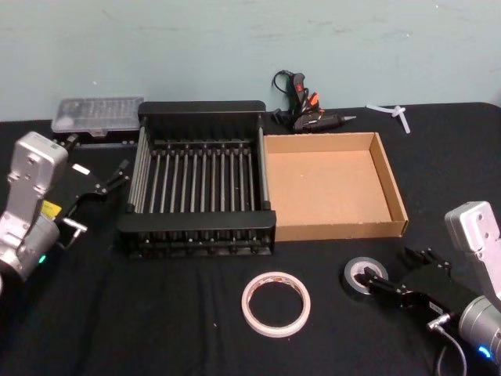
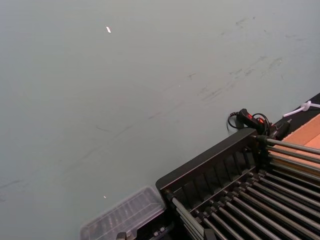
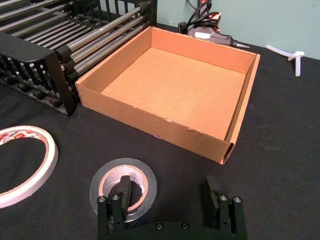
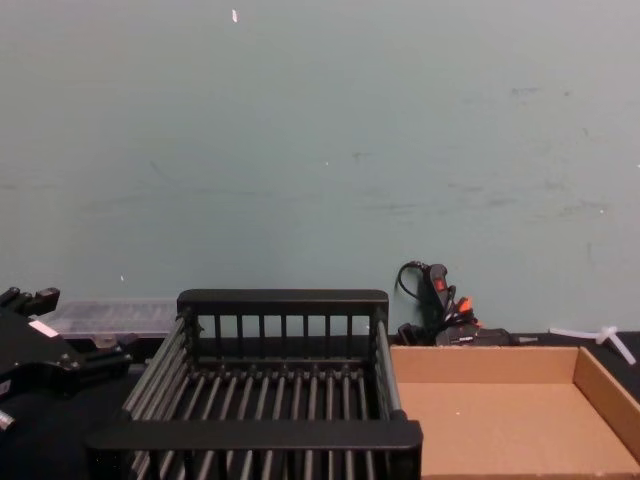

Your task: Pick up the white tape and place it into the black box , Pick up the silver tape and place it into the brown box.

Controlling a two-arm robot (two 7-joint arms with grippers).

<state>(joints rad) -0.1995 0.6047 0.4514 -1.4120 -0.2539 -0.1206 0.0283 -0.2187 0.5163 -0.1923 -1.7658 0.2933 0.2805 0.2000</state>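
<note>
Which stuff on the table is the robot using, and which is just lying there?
Using:
wide white tape ring
small grey-silver tape roll, by the right gripper
black slatted plastic crate
shallow brown cardboard tray

Lying about:
clear plastic case
black glue gun
white plastic piece

Black box (image 4: 285, 300) sits beside brown box (image 4: 500, 415); left gripper (image 4: 60, 365) at lower left.
</note>
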